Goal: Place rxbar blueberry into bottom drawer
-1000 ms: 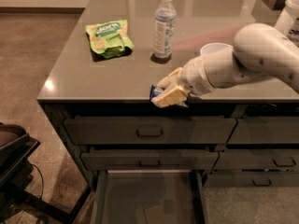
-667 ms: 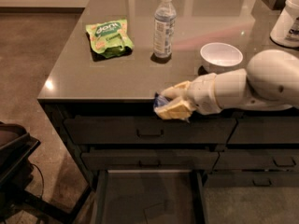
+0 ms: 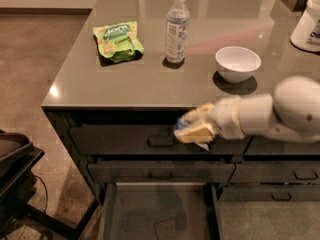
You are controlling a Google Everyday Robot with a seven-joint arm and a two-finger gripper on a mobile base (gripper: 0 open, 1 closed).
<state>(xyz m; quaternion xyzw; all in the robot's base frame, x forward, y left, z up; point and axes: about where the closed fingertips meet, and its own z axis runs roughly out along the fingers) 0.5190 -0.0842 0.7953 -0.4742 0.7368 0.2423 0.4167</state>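
Note:
My gripper (image 3: 192,129) reaches in from the right on a white arm and hangs in front of the top drawer, below the counter's front edge. It is shut on the rxbar blueberry (image 3: 178,128), of which only a dark blue edge shows between the tan fingers (image 3: 197,132). The bottom drawer (image 3: 160,209) stands pulled open below the gripper, its flat grey interior bare. The gripper is well above it.
On the grey counter (image 3: 125,84) lie a green snack bag (image 3: 118,40), a water bottle (image 3: 176,28), a white bowl (image 3: 237,63) and a white container (image 3: 310,21) at the far right. Two closed drawers (image 3: 160,171) with dark handles sit above the open one. A dark object (image 3: 15,159) stands at the left.
My gripper has come down off the counter's front edge with the bar and now hangs in front of the top drawer. The white bowl, earlier hidden by the arm, is uncovered.

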